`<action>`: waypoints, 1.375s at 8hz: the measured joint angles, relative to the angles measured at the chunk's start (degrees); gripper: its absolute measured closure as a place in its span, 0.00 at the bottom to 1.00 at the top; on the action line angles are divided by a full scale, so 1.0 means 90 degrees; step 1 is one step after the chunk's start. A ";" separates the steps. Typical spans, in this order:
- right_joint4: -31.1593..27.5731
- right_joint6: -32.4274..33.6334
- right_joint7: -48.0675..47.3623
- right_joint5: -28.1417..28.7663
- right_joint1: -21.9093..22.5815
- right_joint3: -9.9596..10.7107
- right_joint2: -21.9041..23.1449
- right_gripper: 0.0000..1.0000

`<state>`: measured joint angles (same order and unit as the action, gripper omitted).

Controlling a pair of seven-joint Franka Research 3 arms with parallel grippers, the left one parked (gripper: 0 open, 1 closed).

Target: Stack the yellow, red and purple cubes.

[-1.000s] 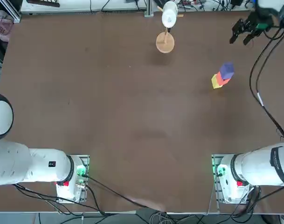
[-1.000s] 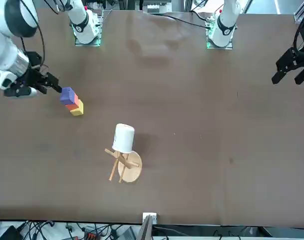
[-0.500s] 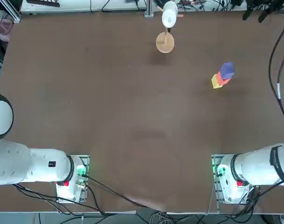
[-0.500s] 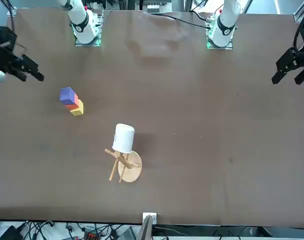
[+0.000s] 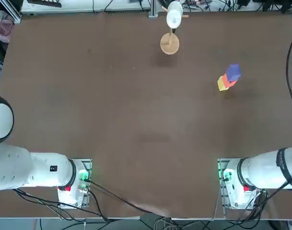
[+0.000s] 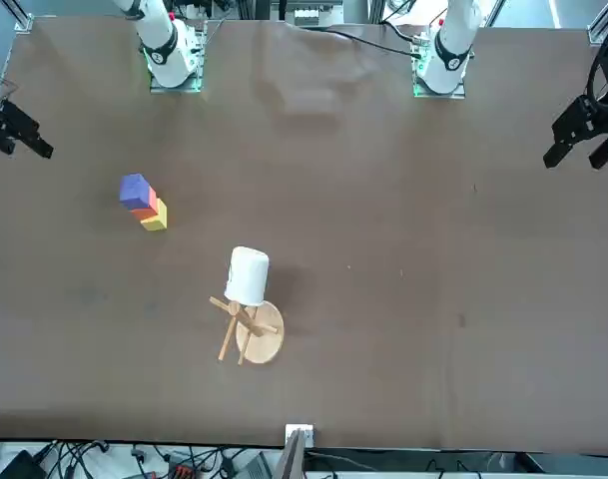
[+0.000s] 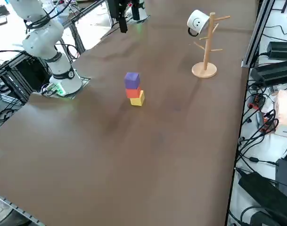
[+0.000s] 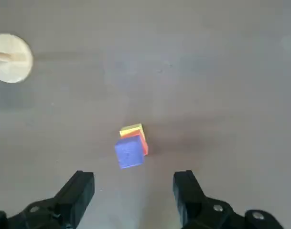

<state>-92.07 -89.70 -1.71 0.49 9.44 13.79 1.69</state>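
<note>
While fingers (image 8: pixel 133 191) hang spread, empty — purple cube (image 8: pixel 129 152) tops red (image 8: pixel 138 138), yellow (image 8: pixel 131 129) well below.

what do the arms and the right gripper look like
Both arms are glossy white with rounded shells, a black band on the right arm and a small black mark on the left arm. Bases glow green with red parts; black cables trail off them. The right gripper is matte black, with two blocky fingers.
</note>
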 joint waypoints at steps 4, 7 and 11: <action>0.0015 -0.0043 -0.0072 -0.0040 0.0417 -0.0075 -0.0259 0.00; 0.0015 -0.0400 -0.0237 -0.0010 0.0425 -0.0056 -0.0419 0.00; 0.0028 -0.0482 -0.0343 0.0042 0.0418 -0.0052 -0.0420 0.00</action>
<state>-91.83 -94.04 -4.80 0.87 13.21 13.32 -2.09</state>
